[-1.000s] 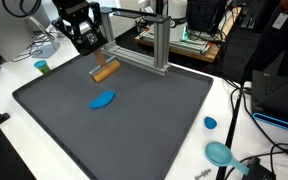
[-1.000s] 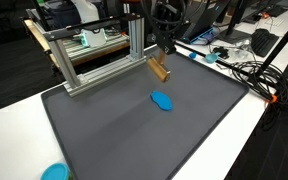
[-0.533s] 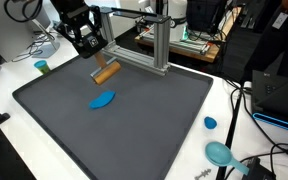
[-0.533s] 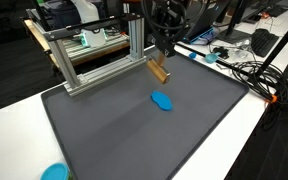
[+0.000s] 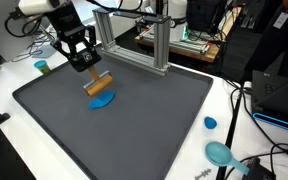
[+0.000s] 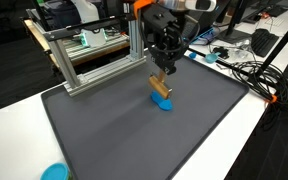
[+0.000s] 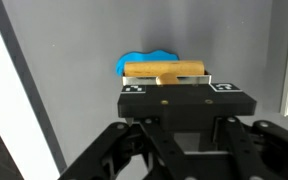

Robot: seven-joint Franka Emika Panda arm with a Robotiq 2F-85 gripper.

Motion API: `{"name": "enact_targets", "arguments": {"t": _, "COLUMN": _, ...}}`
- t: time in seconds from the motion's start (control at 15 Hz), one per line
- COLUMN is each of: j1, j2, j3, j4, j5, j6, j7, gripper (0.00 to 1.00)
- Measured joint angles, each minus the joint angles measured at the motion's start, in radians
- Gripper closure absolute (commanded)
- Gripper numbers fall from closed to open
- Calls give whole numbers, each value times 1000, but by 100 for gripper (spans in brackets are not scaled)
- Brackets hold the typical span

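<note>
My tool (image 5: 90,74) is clamped on the wooden dowel (image 5: 99,86), which hangs just over the blue piece (image 5: 104,101) at its 5 o'clock on the dark mat (image 5: 164,130). I'd hold the dowel level, move slowly and avoid knocking the blue piece.

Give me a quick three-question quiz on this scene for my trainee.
1. True or false: the gripper is shut on the wooden stick.
2. Which thing shows just below the stick in the wrist view? A. the blue piece B. the teal bowl C. the small cap
3. Fill in: the blue piece lies on the dark ___.

Key: 1 true; 2 A; 3 mat.
</note>
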Motion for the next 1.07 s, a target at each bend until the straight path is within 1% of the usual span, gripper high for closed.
{"name": "enact_targets", "arguments": {"t": 0.07, "j1": -1, "j2": 6, "j3": 0, "j4": 0, "j5": 0, "j6": 0, "j7": 0, "gripper": 78}}
{"name": "enact_targets", "arguments": {"t": 0.33, "j1": 0, "j2": 22, "j3": 0, "j4": 0, "j5": 1, "j6": 1, "j7": 0, "gripper": 78}}
{"name": "enact_targets", "arguments": {"t": 0.67, "j1": 1, "j2": 77, "j3": 1, "j4": 4, "j5": 0, "j6": 11, "j7": 0, "gripper": 78}}
{"name": "enact_targets", "arguments": {"t": 1.07, "j1": 1, "j2": 79, "j3": 3, "j4": 2, "j5": 0, "j6": 34, "j7": -2, "gripper": 78}}
